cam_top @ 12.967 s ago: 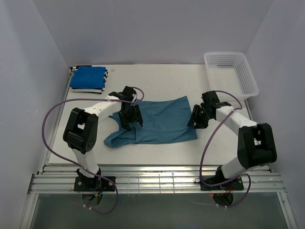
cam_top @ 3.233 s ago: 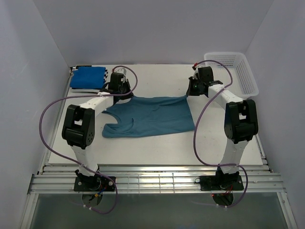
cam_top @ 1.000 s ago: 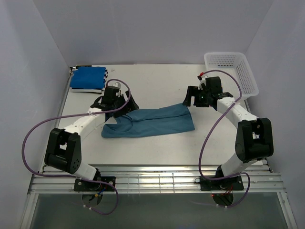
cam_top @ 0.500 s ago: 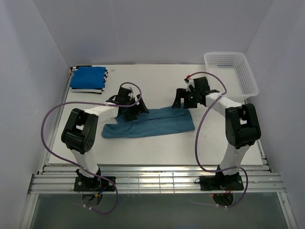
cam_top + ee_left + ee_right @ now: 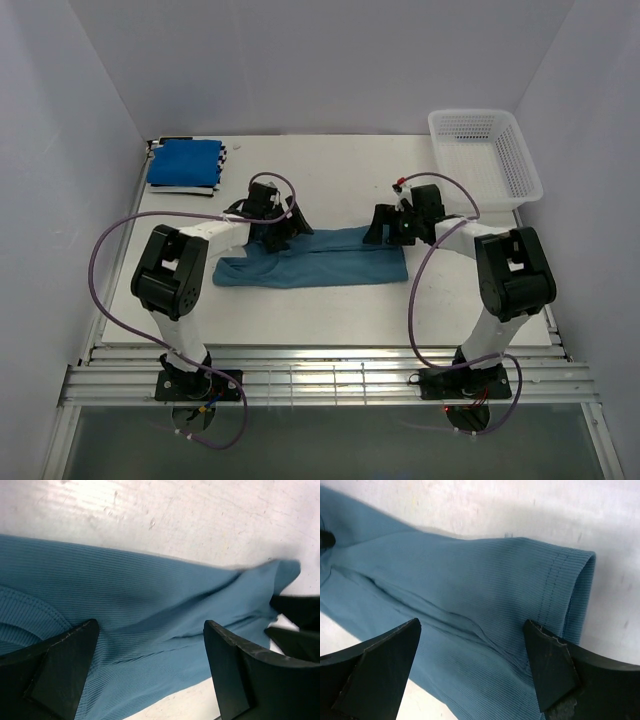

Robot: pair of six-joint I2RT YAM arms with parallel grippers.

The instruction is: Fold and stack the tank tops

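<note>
The muted teal-blue tank top lies folded lengthwise into a long strip on the white table. My left gripper is open just above its left end; the ribbed cloth fills the gap between its fingers. My right gripper is open over the right end, above the hemmed fold. Neither holds the cloth. The bright royal blue top lies folded on the black-and-white striped top at the far left corner.
A white mesh basket stands at the far right corner. Purple cables loop from both arms. The table's metal front edge runs along the bottom, and white walls close in the sides and back.
Both grippers brought the top's far edge toward me, folding it into a narrow strip, then let go. In the last half second both settled lower over the strip's ends.
</note>
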